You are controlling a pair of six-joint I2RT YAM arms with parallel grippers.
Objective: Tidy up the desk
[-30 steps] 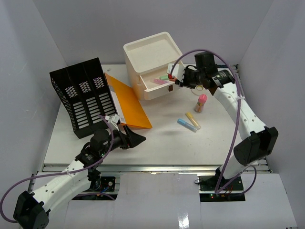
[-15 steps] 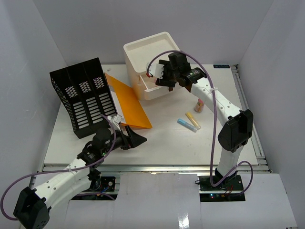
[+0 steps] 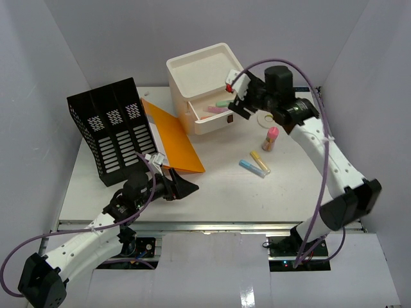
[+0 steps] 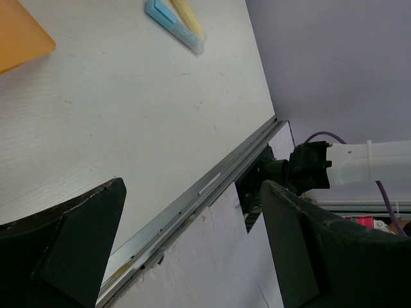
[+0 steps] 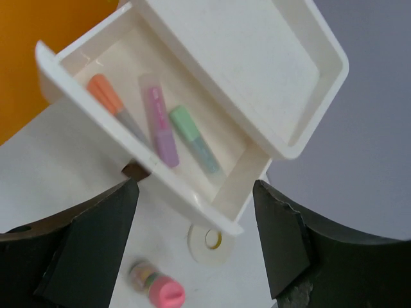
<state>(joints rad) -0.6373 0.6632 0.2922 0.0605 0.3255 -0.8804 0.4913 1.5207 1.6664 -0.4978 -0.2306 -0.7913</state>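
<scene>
The white desk (image 3: pixel 218 192) bears a cream drawer box (image 3: pixel 205 80) with its top drawer (image 5: pixel 144 151) pulled out. In the drawer lie an orange highlighter (image 5: pixel 106 93), a pink one (image 5: pixel 159 131) and a green one (image 5: pixel 192 138). My right gripper (image 3: pixel 239 102) (image 5: pixel 194 192) hovers open and empty above the drawer's right end. A blue highlighter (image 3: pixel 247 167) (image 4: pixel 173 25) and a yellow one (image 3: pixel 259 160) lie on the desk's middle right. My left gripper (image 3: pixel 183 187) (image 4: pixel 192 192) is open and empty, above the desk top, behind the front rail (image 4: pixel 192 199).
A black file rack (image 3: pixel 112 128) stands at the back left, with an orange folder (image 3: pixel 170 138) leaning out of it onto the desk. A white tape roll (image 3: pixel 265 119) (image 5: pixel 212 240) and a pink-capped tube (image 3: pixel 270 138) (image 5: pixel 157 289) sit right of the drawer box.
My right gripper swung left over the drawer, its jaws opened wide, and it has drawn back to the right. The left arm has stayed put.
</scene>
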